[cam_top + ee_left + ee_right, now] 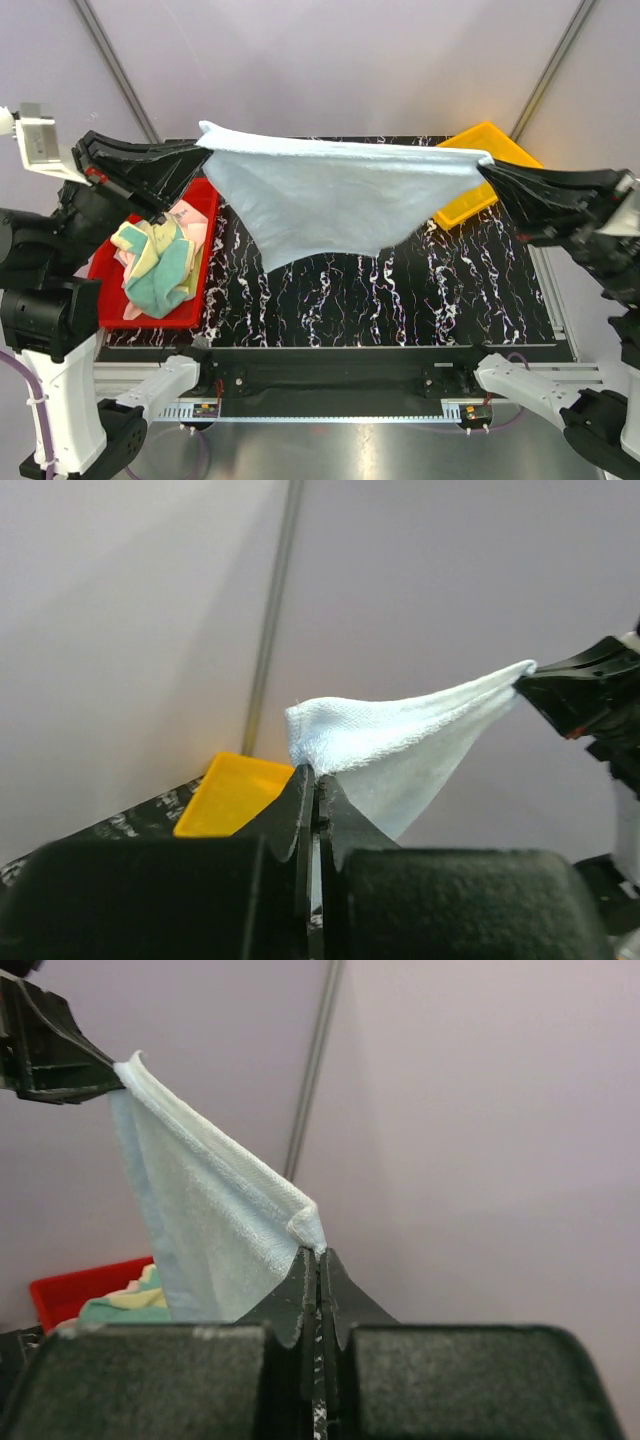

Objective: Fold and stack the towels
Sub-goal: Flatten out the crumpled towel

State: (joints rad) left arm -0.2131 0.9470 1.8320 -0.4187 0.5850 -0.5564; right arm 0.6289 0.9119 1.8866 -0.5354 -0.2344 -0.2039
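Right, top view first: the light blue soft terry towel hangs in the air, stretched by its top edge between your two arms; its long axis runs left to right across the table; left gripper is pinched on the left top corner, right gripper on the right top corner; the lower edge sags to a point over the black white-veined tabletop, apparently clear of it; the red plastic tray at left holds a crumpled pile of pastel towels; the yellow plastic tray sits far right, partly behind the cloth.

Left wrist view: left gripper has its fingers pressed together on a corner of the towel; the cloth leads off right to the right gripper.

Right wrist view: right gripper is closed on a rolled corner; the towel rises leftward to the left gripper.

Likely next you lay it flat; neither arm is nearer; the bare stretch between the trays looks like your room; keep the hem off the red tray.
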